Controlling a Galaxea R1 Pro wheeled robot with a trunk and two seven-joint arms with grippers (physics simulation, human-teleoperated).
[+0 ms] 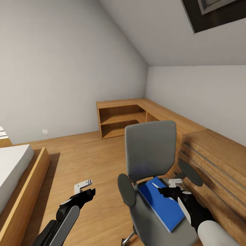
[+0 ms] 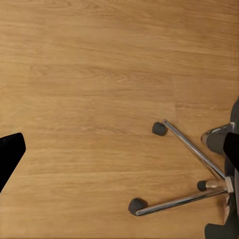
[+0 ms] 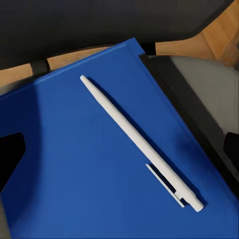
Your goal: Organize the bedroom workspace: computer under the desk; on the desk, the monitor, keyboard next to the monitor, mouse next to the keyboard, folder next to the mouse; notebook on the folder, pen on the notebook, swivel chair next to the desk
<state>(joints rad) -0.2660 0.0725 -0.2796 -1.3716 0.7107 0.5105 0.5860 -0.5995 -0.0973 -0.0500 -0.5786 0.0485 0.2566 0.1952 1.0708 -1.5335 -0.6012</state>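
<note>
Now the right gripper (image 1: 169,189) hangs wide open just above the pen (image 3: 142,143), which lies diagonally on the folder (image 1: 164,204) on the chair (image 1: 150,150) seat, likely lining up a pick. Left gripper (image 1: 86,188): open, idle over floor.

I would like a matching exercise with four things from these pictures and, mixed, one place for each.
Things:
1. pen
2. folder
3. left gripper
4. right gripper

Places:
A. above the bare floor, beside the chair
B. on the chair seat
C. on the folder
D. above the folder, near the pen

Pairs: 1-C, 2-B, 3-A, 4-D
</note>
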